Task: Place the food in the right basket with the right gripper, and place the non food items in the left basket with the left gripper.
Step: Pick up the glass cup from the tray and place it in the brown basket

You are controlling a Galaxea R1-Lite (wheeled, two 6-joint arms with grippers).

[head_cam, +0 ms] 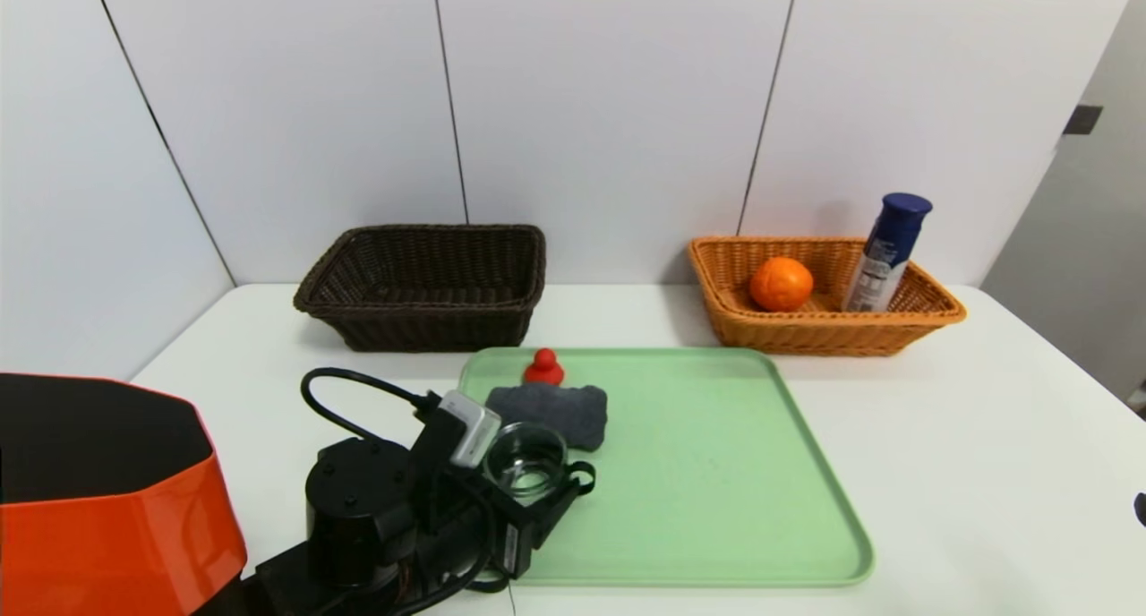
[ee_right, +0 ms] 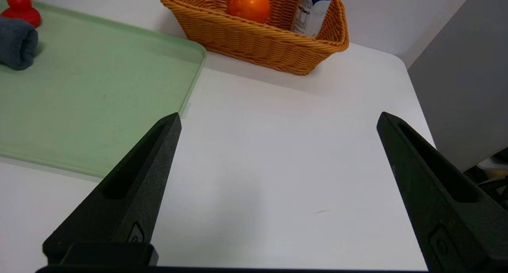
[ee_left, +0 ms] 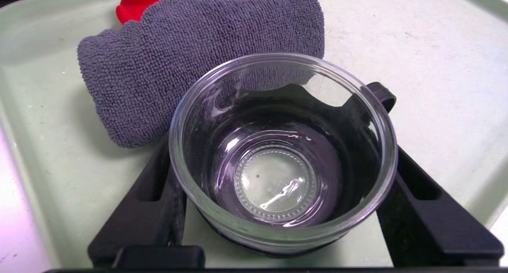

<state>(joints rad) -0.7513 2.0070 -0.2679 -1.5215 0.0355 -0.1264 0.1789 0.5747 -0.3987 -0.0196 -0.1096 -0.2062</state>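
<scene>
Judging by your tray, the food is done: the orange and the blue-and-white canister sit in the orange basket at one o'clock. Three non-food things are left for your dark basket at eleven: the glass cup at nine, the grey towel and red toy towards ten. Your left gripper has its fingers fairly wide, closed against the cup's sides; your right gripper is parked wide open and unladen at three. You'll find print on the canister, too small to read, and no legible brand
</scene>
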